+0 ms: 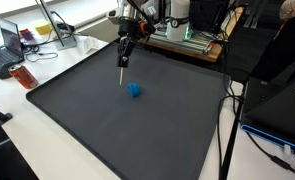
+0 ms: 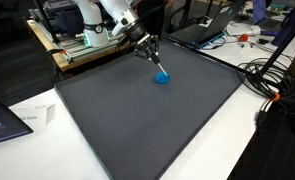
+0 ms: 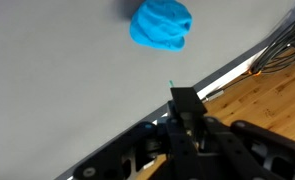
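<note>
fingers: your fingers [image 3: 184, 101] are clenched tight on a thin stick [image 1: 122, 74]. It looks kinda pen-like, but I can't tell what it actually is.
stick: it pokes down out of your grip toward the dark mat [image 1: 137, 135], tilted a bit in both exterior views.
blue lump: a crumpled blue lump [image 1: 134, 90] sits on the mat in the upper middle of the frame, just beside the stick's lower end. In an exterior view [image 2: 162, 77] the tip looks right at it, but I can't tell if they touch.
wrist view: the lump [image 3: 160, 25] is at top centre, and the stick's greenish tip shows a bit below it.
counter: a white counter [image 1: 42, 140] runs under the mat.
around: there's a laptop [image 1: 5, 45] upper left and cables [image 2: 272, 82] at the right edge.
</note>
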